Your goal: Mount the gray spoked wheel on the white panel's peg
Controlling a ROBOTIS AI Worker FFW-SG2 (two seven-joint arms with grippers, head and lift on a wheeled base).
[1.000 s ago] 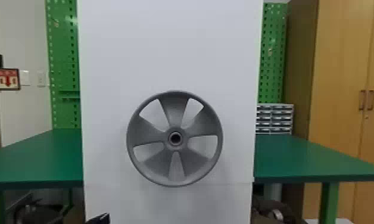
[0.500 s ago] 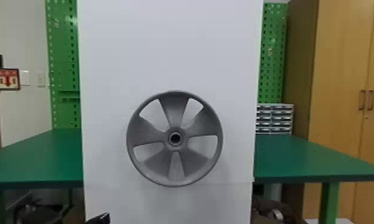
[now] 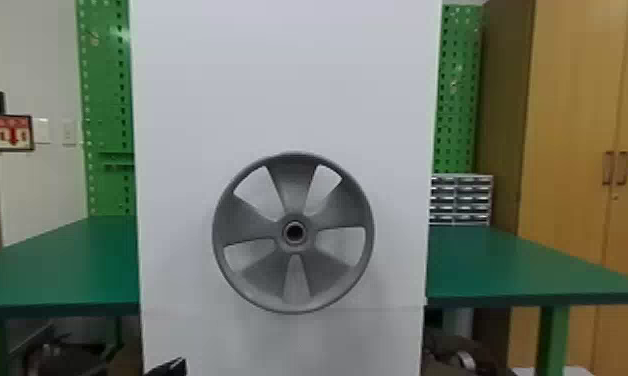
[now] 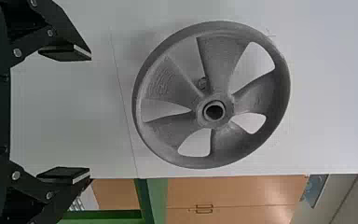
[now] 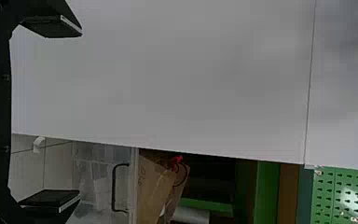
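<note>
In the head view my left gripper (image 3: 170,367) just shows at the bottom edge, lower left of the gray spoked wheel (image 3: 258,267). The wheel stands upright against the white panel (image 3: 278,75), its hub around the middle of the panel's width. In the left wrist view my left gripper (image 4: 77,114) has its two fingers wide apart with nothing between them, and the wheel (image 4: 256,93) is apart from them. Part of a small round piece shows through a gap between spokes. My right gripper (image 5: 67,114) stands open in front of bare white panel (image 5: 168,79), holding nothing.
Green tables (image 3: 68,265) flank the panel on both sides. Behind stand green pegboards (image 3: 105,100), a small drawer unit (image 3: 460,200) and a wooden cabinet (image 3: 568,125). Beyond the panel's edge in the right wrist view are a clear container (image 5: 93,172) and a cardboard piece (image 5: 154,186).
</note>
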